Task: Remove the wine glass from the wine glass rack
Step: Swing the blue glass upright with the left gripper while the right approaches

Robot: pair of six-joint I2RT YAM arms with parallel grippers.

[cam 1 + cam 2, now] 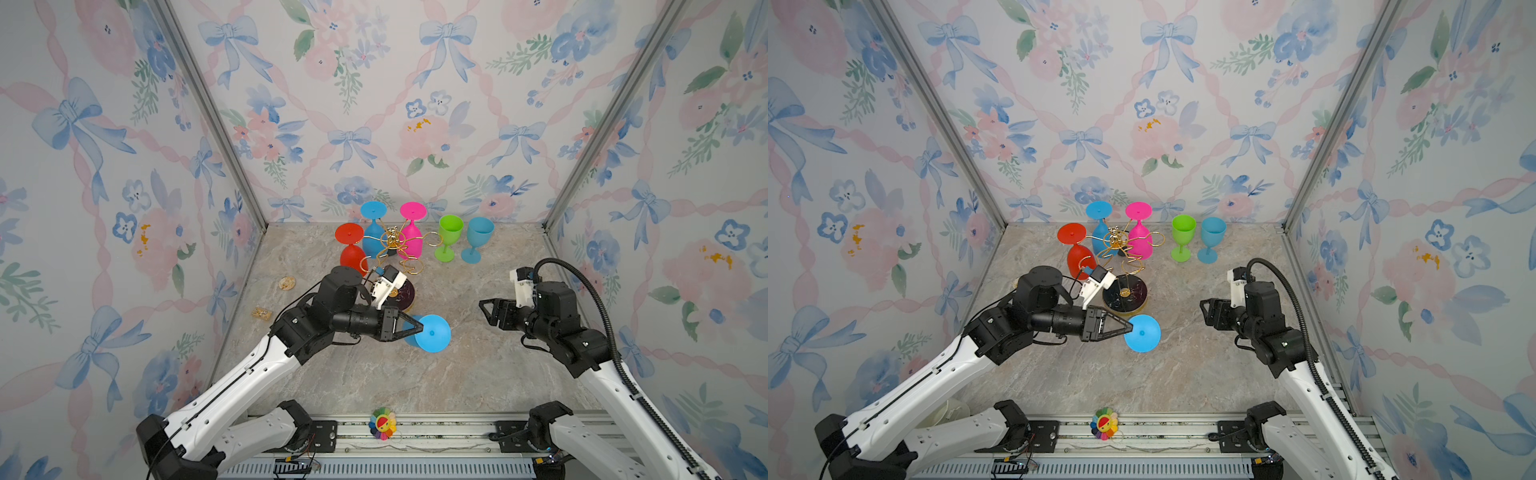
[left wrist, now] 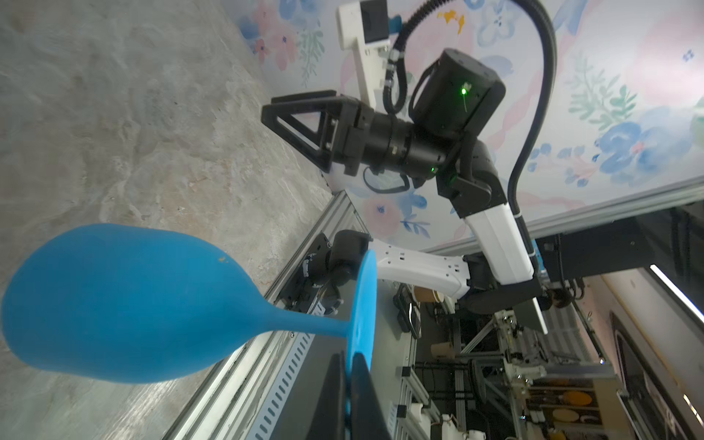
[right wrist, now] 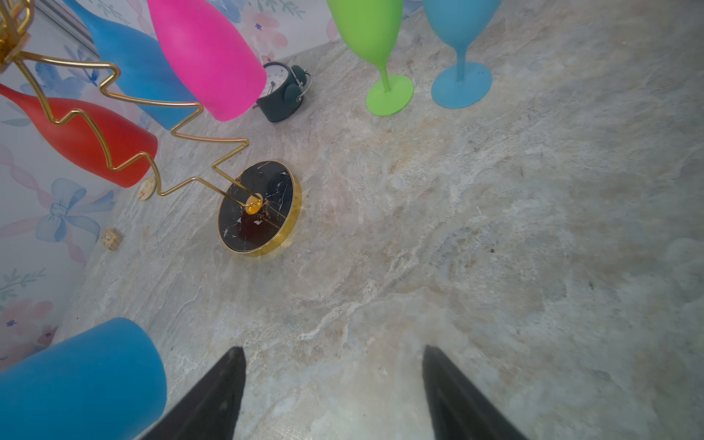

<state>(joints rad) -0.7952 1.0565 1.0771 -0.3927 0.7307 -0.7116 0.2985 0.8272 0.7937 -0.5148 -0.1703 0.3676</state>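
Closest in, the left black fingers (image 2: 333, 400) are clamped on the flat foot of a matte blue plastic wine glass (image 2: 114, 304). Its bowl hangs below them, foot uppermost, clear of the gold wire rack with the black marble base (image 1: 1125, 293) just beside them. The lift-off looks done to me; what's left, I'd say, is setting it on the grey stone surface (image 1: 415, 382) without tipping. The right fingers (image 3: 213, 400) stand spread and empty, facing the glass from across a gap.
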